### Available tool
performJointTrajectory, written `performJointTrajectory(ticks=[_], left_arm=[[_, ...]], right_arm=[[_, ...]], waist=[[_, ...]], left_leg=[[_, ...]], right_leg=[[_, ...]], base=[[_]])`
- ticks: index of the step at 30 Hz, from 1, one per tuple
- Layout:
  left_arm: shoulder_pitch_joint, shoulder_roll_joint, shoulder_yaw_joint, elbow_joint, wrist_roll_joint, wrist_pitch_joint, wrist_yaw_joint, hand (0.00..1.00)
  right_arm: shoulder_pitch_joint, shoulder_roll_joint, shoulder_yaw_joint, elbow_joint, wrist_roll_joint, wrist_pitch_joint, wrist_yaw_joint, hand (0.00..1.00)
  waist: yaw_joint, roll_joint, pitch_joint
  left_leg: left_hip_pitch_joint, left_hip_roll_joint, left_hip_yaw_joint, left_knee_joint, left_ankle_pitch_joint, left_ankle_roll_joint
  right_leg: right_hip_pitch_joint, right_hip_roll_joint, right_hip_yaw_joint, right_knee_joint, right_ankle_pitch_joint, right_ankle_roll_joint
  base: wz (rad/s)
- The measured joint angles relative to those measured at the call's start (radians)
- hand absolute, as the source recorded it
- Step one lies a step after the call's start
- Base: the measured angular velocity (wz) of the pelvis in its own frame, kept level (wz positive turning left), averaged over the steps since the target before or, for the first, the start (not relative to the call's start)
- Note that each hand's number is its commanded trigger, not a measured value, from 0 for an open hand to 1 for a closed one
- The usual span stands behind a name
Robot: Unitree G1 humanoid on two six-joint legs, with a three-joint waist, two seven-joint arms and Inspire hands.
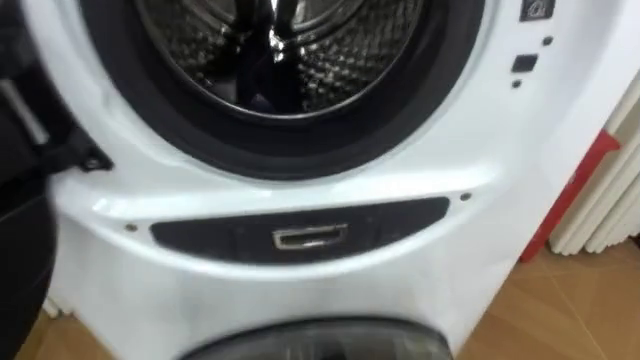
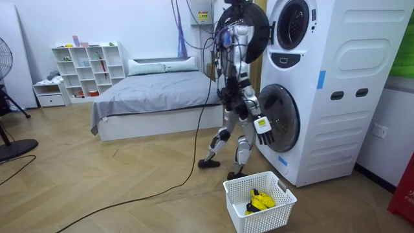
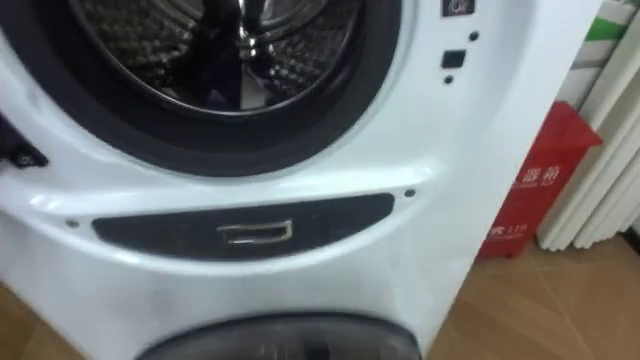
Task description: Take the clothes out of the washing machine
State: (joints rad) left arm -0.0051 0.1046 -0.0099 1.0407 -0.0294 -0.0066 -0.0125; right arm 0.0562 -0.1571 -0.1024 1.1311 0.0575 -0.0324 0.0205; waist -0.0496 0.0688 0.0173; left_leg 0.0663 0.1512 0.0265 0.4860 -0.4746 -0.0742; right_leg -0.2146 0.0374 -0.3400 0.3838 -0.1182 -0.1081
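We see the robot standing close against the tall white washing machine (image 2: 336, 84), its head camera looking into the open upper drum (image 1: 280, 50). By its feet sits a white basket (image 2: 272, 217) with yellow clothes (image 2: 260, 200) lying inside. Its right hand (image 2: 263, 129) hangs before the lower door, fingers loose and holding nothing.

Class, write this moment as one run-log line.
stance: facing washer | drum: open | right hand: low, open, empty | basket: yellow clothes inside
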Motion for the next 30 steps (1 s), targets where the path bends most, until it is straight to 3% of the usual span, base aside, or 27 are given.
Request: performJointTrajectory(ticks=[1,2,3,5,6,7,8,10,11,13,15,17,18,23,26,30], left_arm=[[-0.008,0.002,-0.003,0.003,0.002,0.000,0.000,0.00],[-0.007,0.004,-0.004,0.011,0.002,-0.001,0.000,0.00],[0.002,0.004,-0.005,0.018,0.001,-0.001,0.000,0.00],[0.051,0.011,-0.004,0.042,-0.006,-0.002,-0.005,0.00],[0.064,0.014,-0.005,0.049,-0.011,-0.003,-0.007,0.00],[0.091,0.021,-0.006,0.065,-0.020,-0.003,-0.009,0.00],[0.115,0.029,-0.005,0.071,-0.020,-0.003,-0.009,0.00],[0.140,0.040,-0.005,0.072,-0.023,-0.008,-0.006,0.00],[0.142,0.046,0.001,0.077,-0.023,-0.011,-0.002,0.00],[0.149,0.047,0.017,0.078,-0.018,-0.016,0.005,0.00],[0.152,0.046,0.044,0.078,-0.020,-0.018,0.006,0.00],[0.155,0.045,0.080,0.077,-0.020,-0.024,0.011,0.00],[0.152,0.042,0.095,0.076,-0.020,-0.034,0.015,0.00],[0.160,0.040,0.097,0.076,-0.082,-0.068,0.042,0.00],[0.165,0.034,0.097,0.076,-0.097,-0.068,0.048,0.00],[0.163,0.023,0.096,0.075,-0.096,-0.070,0.050,0.00]], right_arm=[[-0.007,0.007,-0.017,-0.004,-0.013,0.010,0.000,0.00],[-0.005,0.010,-0.018,-0.003,-0.013,0.014,0.002,0.00],[0.000,0.009,-0.017,-0.004,-0.012,0.014,0.005,0.00],[0.017,0.009,-0.017,-0.003,0.007,0.025,0.004,0.00],[0.017,0.009,-0.018,-0.003,0.018,0.027,0.004,0.00],[0.018,0.008,-0.019,-0.004,0.047,0.027,0.003,0.00],[0.031,0.005,-0.026,-0.007,0.085,0.027,-0.001,0.00],[0.039,-0.002,-0.028,-0.011,0.109,0.027,-0.004,0.00],[0.040,-0.003,-0.027,-0.011,0.113,0.027,-0.003,0.00],[0.045,-0.003,-0.008,-0.007,0.113,0.027,0.006,0.00],[0.050,0.000,0.020,-0.001,0.113,0.027,0.019,0.00],[0.039,0.003,0.043,0.026,0.106,0.024,0.034,0.00],[0.021,0.005,0.044,0.042,0.099,0.021,0.035,0.00],[0.014,-0.001,0.069,0.060,0.089,0.009,0.022,0.00],[0.015,-0.010,0.081,0.061,0.080,0.008,0.018,0.00],[0.012,-0.010,0.083,0.075,0.077,-0.014,0.016,0.00]], waist=[[0.009,-0.003,-0.0013],[0.018,-0.011,-0.0038],[0.021,-0.011,-0.0067],[0.016,-0.019,-0.0118],[0.014,-0.019,-0.0127],[-0.002,-0.010,-0.0123],[-0.013,-0.010,-0.0105],[-0.018,-0.006,-0.0143],[-0.020,-0.011,-0.0127],[-0.015,-0.024,-0.0148],[0.004,-0.041,-0.0130],[0.036,-0.070,-0.0145],[0.055,-0.080,-0.0141],[0.070,-0.086,-0.0155],[0.083,-0.081,-0.0179],[0.083,-0.077,-0.0196]], left_leg=[[-0.014,-0.015,0.006,-0.036,-0.005,0.037],[-0.034,-0.042,0.016,-0.044,0.022,0.084],[-0.040,-0.051,0.022,-0.046,0.029,0.098],[-0.049,-0.102,0.034,-0.045,0.065,0.138],[-0.052,-0.112,0.038,-0.045,0.073,0.145],[-0.060,-0.117,0.045,-0.040,0.083,0.156],[-0.061,-0.118,0.045,-0.047,0.103,0.160],[-0.057,-0.124,0.040,-0.080,0.137,0.160],[-0.056,-0.134,0.035,-0.103,0.163,0.161],[-0.056,-0.151,0.041,-0.141,0.200,0.153],[-0.058,-0.153,0.053,-0.157,0.219,0.140],[-0.067,-0.154,0.079,-0.171,0.238,0.116],[-0.083,-0.146,0.091,-0.169,0.246,0.100],[-0.099,-0.092,0.095,-0.178,0.271,0.055],[-0.101,-0.080,0.092,-0.187,0.278,0.043],[-0.104,-0.082,0.078,-0.196,0.282,0.037]], right_leg=[[-0.030,-0.008,0.003,-0.001,0.044,0.005],[-0.038,-0.022,0.017,-0.029,0.092,0.024],[-0.034,-0.028,0.022,-0.050,0.114,0.029],[-0.010,-0.066,0.058,-0.111,0.175,0.065],[-0.011,-0.074,0.070,-0.112,0.186,0.077],[-0.012,-0.094,0.093,-0.069,0.182,0.112],[-0.010,-0.117,0.104,0.036,0.127,0.148],[0.021,-0.149,0.146,0.174,0.052,0.151],[0.062,-0.176,0.167,0.230,0.010,0.163],[0.141,-0.196,0.189,0.244,-0.042,0.174],[0.221,-0.189,0.186,0.161,-0.088,0.178],[0.274,-0.175,0.175,-0.012,-0.126,0.183],[0.280,-0.161,0.176,-0.076,-0.132,0.165],[0.267,-0.099,0.179,-0.145,-0.096,0.116],[0.265,-0.081,0.176,-0.162,-0.090,0.103],[0.275,-0.079,0.158,-0.180,-0.091,0.099]], base=[[-0.20],[-0.21],[-0.13],[0.02],[0.19],[0.42],[0.53],[0.54],[0.48],[0.23],[-0.10],[-0.50],[-0.49],[-0.17],[-0.02],[0.11]])
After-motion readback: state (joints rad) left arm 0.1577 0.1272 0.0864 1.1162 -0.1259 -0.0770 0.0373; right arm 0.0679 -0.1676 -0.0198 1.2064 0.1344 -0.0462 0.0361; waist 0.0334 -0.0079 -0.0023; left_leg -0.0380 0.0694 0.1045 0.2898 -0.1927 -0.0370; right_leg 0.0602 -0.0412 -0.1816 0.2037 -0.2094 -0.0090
